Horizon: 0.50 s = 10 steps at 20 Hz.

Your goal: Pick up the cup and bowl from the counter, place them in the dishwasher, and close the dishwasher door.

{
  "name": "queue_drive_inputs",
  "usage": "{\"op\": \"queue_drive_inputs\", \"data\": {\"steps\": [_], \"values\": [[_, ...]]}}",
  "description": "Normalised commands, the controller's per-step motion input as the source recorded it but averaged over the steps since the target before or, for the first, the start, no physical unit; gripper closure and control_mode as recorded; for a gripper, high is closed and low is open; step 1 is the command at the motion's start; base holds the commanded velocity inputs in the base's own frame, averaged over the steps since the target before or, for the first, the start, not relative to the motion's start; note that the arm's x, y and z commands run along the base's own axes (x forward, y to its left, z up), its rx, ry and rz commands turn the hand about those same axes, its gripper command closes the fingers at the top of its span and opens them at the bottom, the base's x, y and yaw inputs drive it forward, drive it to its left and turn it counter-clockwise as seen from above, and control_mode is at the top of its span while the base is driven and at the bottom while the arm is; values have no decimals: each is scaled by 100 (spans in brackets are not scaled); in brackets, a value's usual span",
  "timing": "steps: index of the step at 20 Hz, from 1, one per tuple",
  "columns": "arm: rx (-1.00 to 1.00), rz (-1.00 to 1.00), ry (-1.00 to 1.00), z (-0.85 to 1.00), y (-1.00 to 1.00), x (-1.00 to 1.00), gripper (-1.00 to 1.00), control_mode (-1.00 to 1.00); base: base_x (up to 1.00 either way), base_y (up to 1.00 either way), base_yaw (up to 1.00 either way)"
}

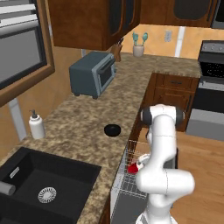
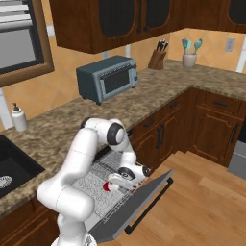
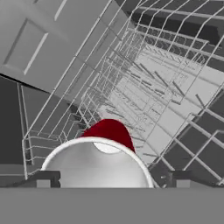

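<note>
In the left base view the bowl (image 1: 112,130) lies on the table (image 1: 83,127), not yet taken, and the cup (image 1: 133,168) is down in the rack (image 1: 127,183).

In the right base view the door (image 2: 132,206) hangs open, so closing it remains.

In the hand view the tool (image 3: 109,179) has its fingers spread on both sides of the cup (image 3: 105,148), which seems let go.

Dark wood cabinets (image 2: 211,127), orange walls (image 2: 144,50), plank floor (image 2: 202,202), window (image 1: 19,52)
</note>
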Motion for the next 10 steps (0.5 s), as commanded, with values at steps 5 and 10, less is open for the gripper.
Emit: {"op": "queue_drive_inputs", "data": {"steps": [5,10], "values": [[0,-11,-7,89,0,-85,-100,-100,0,0,0],[-2,-4,-1,100,0,-34,-100,-100,0,0,0]]}}
